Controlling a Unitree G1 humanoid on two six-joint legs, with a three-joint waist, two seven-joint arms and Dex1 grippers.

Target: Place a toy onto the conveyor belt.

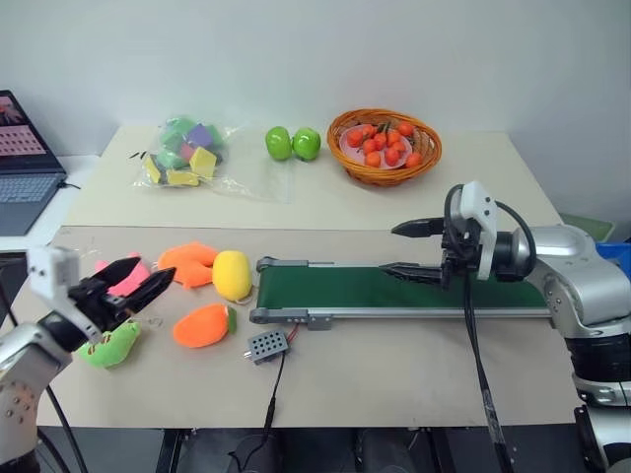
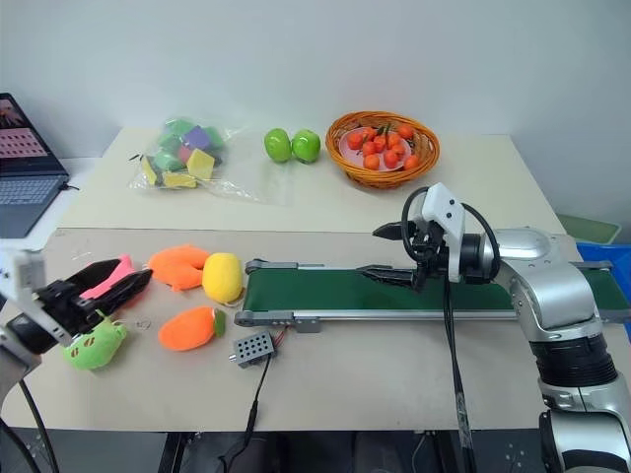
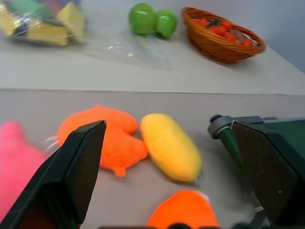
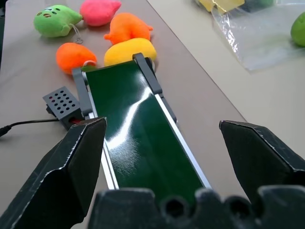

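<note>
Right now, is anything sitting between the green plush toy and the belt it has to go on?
Yes. An orange plush toy and a yellow plush toy lie on the table between the lime-green plush toy and the near end of the conveyor belt.

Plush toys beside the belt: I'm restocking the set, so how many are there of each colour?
Lime-green toy: 1
Pink toy: 1
Orange toys: 2
Yellow toy: 1
Total: 5
</note>
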